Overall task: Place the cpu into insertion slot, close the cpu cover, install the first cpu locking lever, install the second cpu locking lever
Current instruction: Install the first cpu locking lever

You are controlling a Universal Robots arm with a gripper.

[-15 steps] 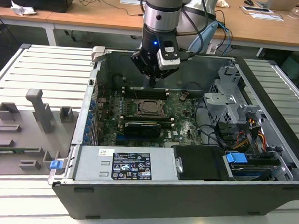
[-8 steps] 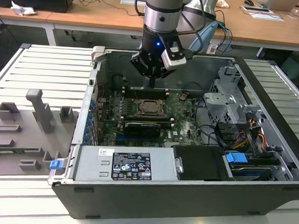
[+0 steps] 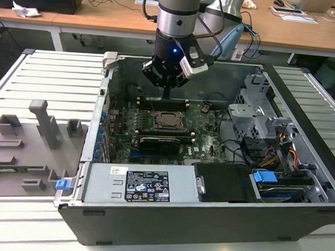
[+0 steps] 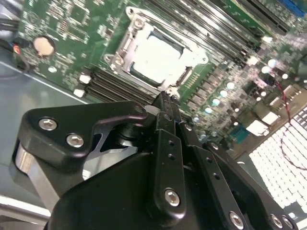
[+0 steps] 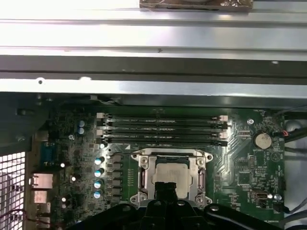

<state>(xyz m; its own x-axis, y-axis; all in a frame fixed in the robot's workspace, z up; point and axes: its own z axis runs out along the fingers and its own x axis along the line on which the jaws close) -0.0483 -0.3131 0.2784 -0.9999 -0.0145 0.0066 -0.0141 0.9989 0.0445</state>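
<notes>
Just below the claw (image 4: pixel 165 100), its fingers pressed together and empty, sits the cpu (image 4: pixel 156 60), framed by the cpu cover (image 4: pixel 127 45).

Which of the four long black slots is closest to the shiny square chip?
The memory slot right beside the cpu cover; the other three lie beyond it, toward the case wall.

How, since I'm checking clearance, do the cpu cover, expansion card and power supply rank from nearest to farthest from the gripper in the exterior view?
1. cpu cover: mid-board, right by the tip of the gripper.
2. expansion card: just past the cover, toward the view's bottom.
3. power supply: farthest, along the case wall closest to the camera.
</notes>
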